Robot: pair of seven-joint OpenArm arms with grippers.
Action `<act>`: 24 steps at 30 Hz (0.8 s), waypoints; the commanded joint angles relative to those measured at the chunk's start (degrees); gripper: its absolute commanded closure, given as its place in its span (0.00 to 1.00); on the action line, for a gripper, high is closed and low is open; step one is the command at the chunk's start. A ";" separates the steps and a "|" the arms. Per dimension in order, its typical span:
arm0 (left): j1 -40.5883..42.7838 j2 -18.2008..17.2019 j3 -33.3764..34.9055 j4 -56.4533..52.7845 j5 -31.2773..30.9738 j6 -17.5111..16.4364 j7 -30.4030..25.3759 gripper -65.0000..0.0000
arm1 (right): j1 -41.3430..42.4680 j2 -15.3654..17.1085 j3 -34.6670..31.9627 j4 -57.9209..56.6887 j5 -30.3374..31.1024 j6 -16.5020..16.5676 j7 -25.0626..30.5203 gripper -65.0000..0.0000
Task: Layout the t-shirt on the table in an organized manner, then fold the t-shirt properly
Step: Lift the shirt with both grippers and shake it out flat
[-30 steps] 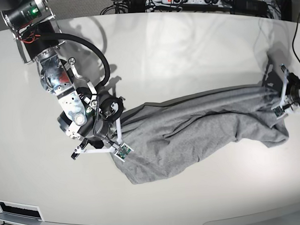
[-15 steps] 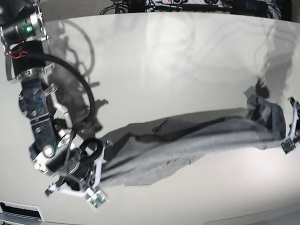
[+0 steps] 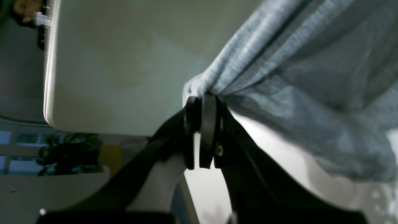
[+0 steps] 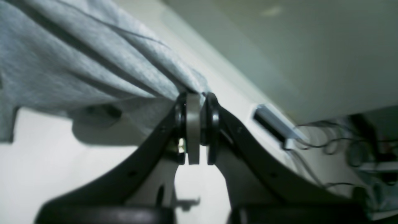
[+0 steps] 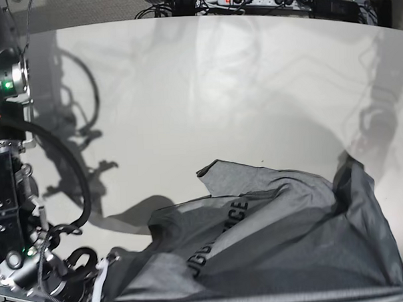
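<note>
The big white surface [image 5: 205, 90] shines, and wires lie past its far edge. My grey t-shirt [image 5: 272, 248] hangs stretched out low at the near side, with black letters showing on it, and its far part rests on the surface. My left claw [image 3: 200, 105] is pinched tight on a bunched bit of the shirt. My right claw [image 4: 194, 104] is pinched tight on another bunched bit, with the cloth fanning away from it.
</note>
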State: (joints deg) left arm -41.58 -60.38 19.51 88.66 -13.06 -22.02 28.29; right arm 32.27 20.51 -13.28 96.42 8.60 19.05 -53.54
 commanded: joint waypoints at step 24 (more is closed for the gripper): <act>-11.30 -1.60 -1.09 -5.92 -56.17 -17.98 41.40 1.00 | 3.02 14.78 0.52 0.92 40.79 17.29 -21.79 1.00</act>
State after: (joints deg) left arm -51.42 -60.99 19.16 82.39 -69.01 -39.79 71.05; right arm 33.45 34.44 -13.37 96.75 49.28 36.14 -76.60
